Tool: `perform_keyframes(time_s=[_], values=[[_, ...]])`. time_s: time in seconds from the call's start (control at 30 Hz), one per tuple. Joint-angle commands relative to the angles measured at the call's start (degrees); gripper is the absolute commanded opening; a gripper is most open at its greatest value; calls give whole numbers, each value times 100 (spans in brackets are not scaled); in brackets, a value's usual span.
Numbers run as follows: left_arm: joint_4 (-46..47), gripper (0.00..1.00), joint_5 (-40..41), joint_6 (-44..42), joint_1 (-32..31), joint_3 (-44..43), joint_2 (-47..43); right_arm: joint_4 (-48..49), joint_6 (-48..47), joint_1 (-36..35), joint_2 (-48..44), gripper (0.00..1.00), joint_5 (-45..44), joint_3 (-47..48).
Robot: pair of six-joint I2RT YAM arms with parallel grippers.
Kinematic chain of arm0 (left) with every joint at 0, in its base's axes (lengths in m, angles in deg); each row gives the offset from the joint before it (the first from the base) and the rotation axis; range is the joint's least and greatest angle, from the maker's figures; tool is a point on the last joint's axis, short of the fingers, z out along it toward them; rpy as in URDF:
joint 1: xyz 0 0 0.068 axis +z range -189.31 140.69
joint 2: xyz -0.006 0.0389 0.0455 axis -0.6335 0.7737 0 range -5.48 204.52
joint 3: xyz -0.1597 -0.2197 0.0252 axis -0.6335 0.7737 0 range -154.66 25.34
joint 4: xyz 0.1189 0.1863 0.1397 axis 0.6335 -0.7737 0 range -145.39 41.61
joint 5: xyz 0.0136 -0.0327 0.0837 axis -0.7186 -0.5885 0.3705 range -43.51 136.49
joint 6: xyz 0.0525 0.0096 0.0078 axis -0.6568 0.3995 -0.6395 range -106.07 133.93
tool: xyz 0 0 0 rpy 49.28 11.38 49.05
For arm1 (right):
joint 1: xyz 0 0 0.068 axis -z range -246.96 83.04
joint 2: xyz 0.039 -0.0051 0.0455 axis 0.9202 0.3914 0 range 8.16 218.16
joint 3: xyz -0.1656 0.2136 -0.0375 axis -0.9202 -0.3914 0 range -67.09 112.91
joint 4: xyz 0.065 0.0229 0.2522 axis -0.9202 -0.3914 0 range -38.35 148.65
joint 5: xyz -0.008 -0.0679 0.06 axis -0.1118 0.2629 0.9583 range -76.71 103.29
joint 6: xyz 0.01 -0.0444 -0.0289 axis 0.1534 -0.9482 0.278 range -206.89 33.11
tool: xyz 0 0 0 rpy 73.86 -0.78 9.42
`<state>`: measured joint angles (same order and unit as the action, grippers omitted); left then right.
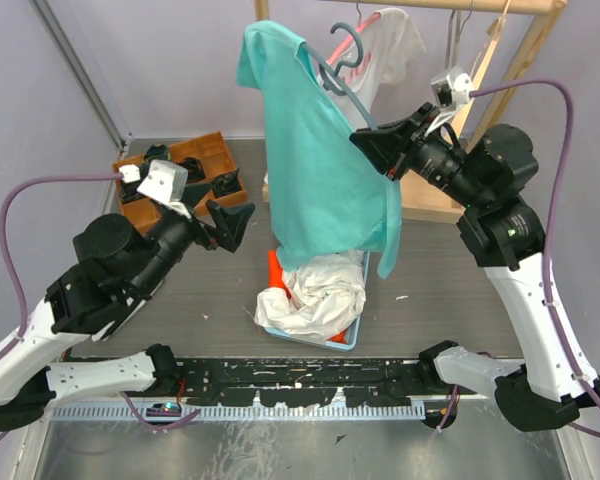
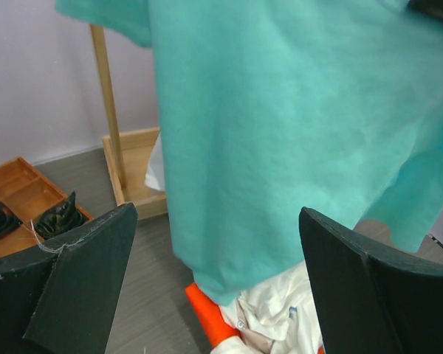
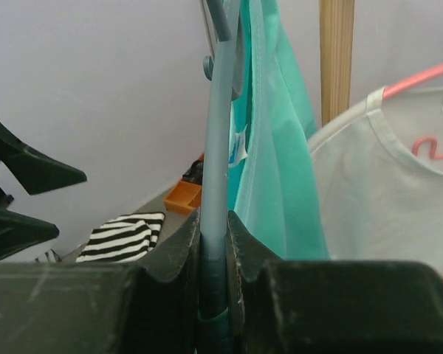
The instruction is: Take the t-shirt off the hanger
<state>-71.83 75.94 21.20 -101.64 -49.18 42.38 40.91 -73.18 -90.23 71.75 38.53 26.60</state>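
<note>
A teal t-shirt (image 1: 320,170) hangs from a blue-grey hanger (image 1: 340,75), draped mostly over one side, its hem reaching down to the tray. My right gripper (image 1: 372,145) is shut on the hanger's arm; in the right wrist view the hanger (image 3: 220,147) runs up between the fingers of that gripper (image 3: 214,221), with the t-shirt (image 3: 277,147) just behind it. My left gripper (image 1: 230,222) stands open left of the shirt's lower part. In the left wrist view the t-shirt (image 2: 295,133) hangs beyond the left gripper (image 2: 215,214), nothing between the fingers.
A blue tray (image 1: 355,335) with crumpled white clothes and an orange item sits under the shirt. A wooden compartment box (image 1: 195,160) stands at the back left. A wooden rack (image 1: 520,60) holds a white shirt (image 1: 390,45) on a pink hanger.
</note>
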Motion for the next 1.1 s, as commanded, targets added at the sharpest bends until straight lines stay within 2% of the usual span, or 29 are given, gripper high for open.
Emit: perform_keyframes(time_s=[0.0, 0.27, 0.53, 0.83, 1.07], values=[[413, 98, 163, -526, 18, -354, 358, 623, -45, -65, -331, 1, -33, -338], [970, 98, 415, -1288, 18, -1060, 1113, 500, -214, -202, -745, 1, -197, -1194], [1328, 98, 496, -1921, 114, -1750, 1785, 290, -469, -279, -706, 1, -126, -1197], [1676, 98, 107, -1743, 795, -1926, 2152, 445, -529, -581, -584, 1, -82, -1141], [1791, 98, -467, -1381, 1361, -2053, 2404, 263, -754, -1064, -388, 1, -562, -991]])
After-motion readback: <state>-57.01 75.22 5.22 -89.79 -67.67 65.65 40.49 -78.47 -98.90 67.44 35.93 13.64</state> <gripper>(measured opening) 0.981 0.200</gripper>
